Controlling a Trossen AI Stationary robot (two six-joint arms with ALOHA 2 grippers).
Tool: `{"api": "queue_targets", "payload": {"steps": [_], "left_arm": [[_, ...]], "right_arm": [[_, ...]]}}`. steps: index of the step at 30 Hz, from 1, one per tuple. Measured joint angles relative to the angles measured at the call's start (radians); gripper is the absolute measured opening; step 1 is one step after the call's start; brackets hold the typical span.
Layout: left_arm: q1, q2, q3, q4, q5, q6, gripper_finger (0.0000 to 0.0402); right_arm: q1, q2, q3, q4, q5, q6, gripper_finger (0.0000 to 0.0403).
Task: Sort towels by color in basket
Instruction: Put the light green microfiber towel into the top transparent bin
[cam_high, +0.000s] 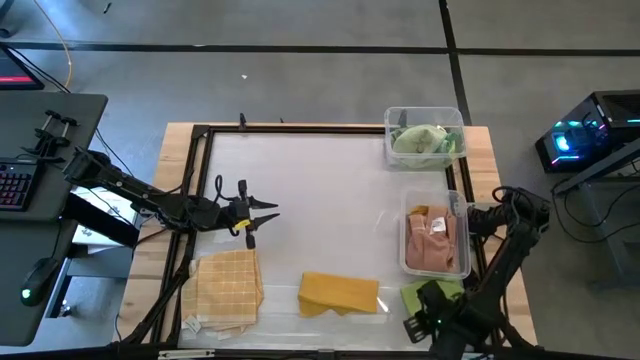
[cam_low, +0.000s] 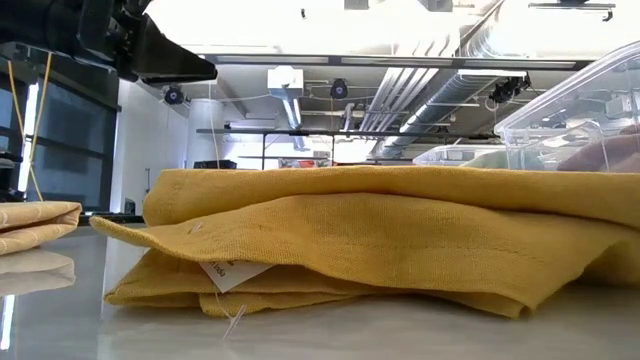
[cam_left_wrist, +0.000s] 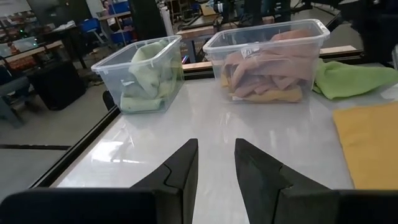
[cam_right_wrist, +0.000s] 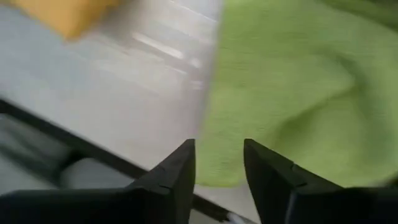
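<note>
Towels lie on the tabletop (cam_high: 320, 190) and in two bins at its right edge.

The tan check towel (cam_high: 228, 288) sits near the front-left corner, the mustard towel (cam_high: 340, 293) at the front edge, the lime towel (cam_high: 425, 293) by the front-right corner. The left pincer (cam_high: 262, 218) hovers empty, slightly parted, above the bare tabletop behind the check towel; the right pincer (cam_right_wrist: 219, 163), also parted, hangs over the lime towel.
</note>
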Motion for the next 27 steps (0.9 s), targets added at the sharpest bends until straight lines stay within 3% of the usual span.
{"api": "queue_targets", "payload": {"steps": [7,18,22,27], "left_arm": [[0.0,0.0,0.0,-0.002,0.034,0.0,0.0094],[0.0,0.0,0.0,-0.001,0.037,-0.011,0.0094],[0.0,0.0,0.0,-0.001,0.038,-0.019,0.0094],[0.0,0.0,0.0,-0.001,0.041,-0.028,0.0094]], "right_arm": [[0.001,0.0,-0.005,-0.076,-0.124,0.007,0.0204],[0.005,0.001,-0.262,0.246,-0.154,0.053,0.0208],[0.005,-0.008,-0.339,0.353,-0.155,0.047,0.0189],[0.019,-0.009,-0.375,0.427,-0.153,-0.017,0.0117]]}}
